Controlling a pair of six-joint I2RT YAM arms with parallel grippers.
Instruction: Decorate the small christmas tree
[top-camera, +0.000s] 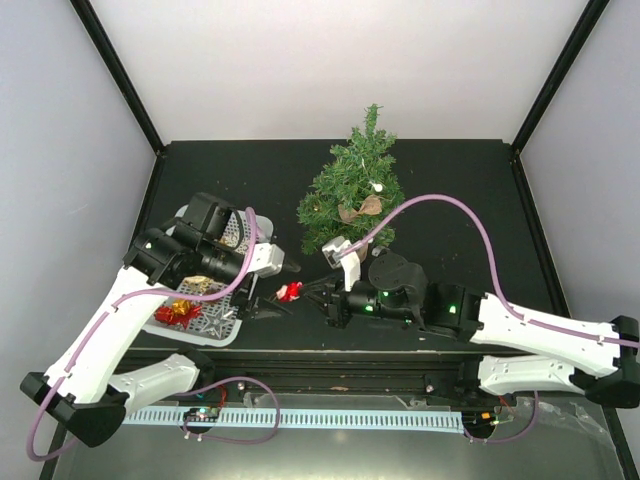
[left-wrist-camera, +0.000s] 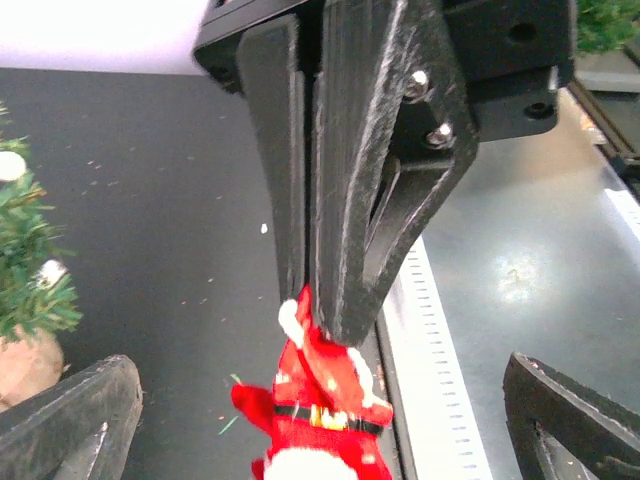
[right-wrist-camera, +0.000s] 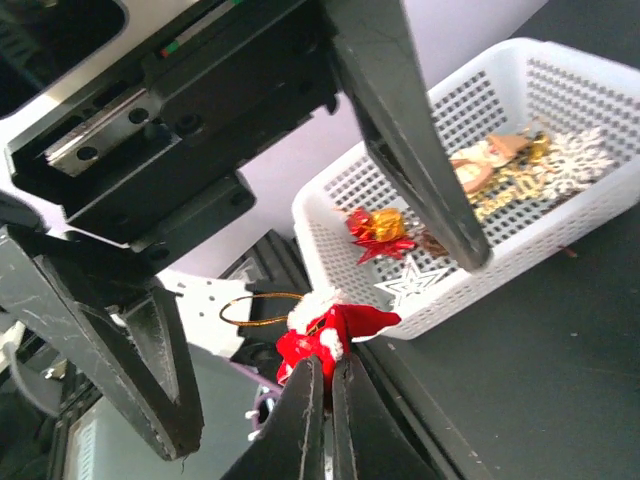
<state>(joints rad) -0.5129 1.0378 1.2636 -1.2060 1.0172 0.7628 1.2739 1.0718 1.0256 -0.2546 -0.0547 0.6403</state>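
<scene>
The small christmas tree (top-camera: 352, 190) stands at the back centre of the black table, with a brown ornament (top-camera: 362, 210) and white baubles hanging on it; its edge shows in the left wrist view (left-wrist-camera: 25, 270). A red Santa ornament (top-camera: 290, 292) with a gold loop (right-wrist-camera: 255, 310) hangs between the two grippers, in front of the tree. My right gripper (right-wrist-camera: 325, 368) is shut on the Santa ornament (right-wrist-camera: 335, 335), pinching its legs. My left gripper (left-wrist-camera: 315, 400) is open wide, its fingers (right-wrist-camera: 420, 150) on either side of the Santa without touching it.
A white mesh basket (top-camera: 228, 325) sits at the left under my left arm. It holds a red-and-gold bow (right-wrist-camera: 378, 232), a white star (right-wrist-camera: 408, 285), a snowflake and several gold pieces. A white slotted rail (top-camera: 320, 418) runs along the near edge.
</scene>
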